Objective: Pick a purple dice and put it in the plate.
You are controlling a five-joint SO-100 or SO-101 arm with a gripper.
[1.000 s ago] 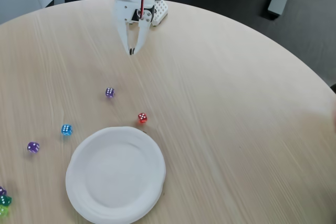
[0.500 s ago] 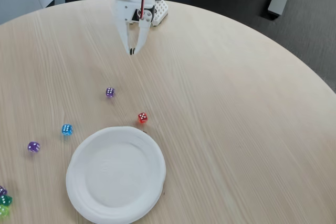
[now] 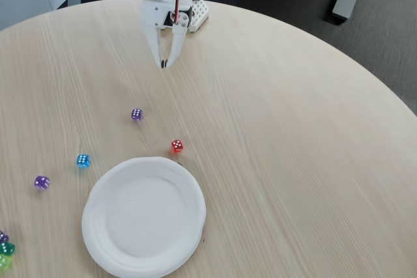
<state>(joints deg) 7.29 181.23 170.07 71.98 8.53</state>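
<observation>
Worktop (image 3: pixel 293 128) of pale wood-grain laminate, round in outline, carries everything in the fixed view. The pincer (image 3: pixel 163 64) hangs at the far side, made of smooth white plastic, its two tapered fingers drawn together to a point with nothing between them, tip just above the surface. A purple dice (image 3: pixel 136 114), a tiny translucent cube with white pips, lies on the bare wood below the pincer in the picture and well apart from it. A second purple dice (image 3: pixel 42 182) of the same kind sits near the left edge. Between them lies a translucent blue die (image 3: pixel 83 160), and a red die (image 3: pixel 176 146) rests just beside the upper rim of the plate (image 3: pixel 189 190). The plate is a large round white paper disc with a raised, ridged rim and a shallow, matte, empty centre. A small cluster of dice (image 3: pixel 5 249), green and purple, sits at the lower left corner, partly cut off.
</observation>
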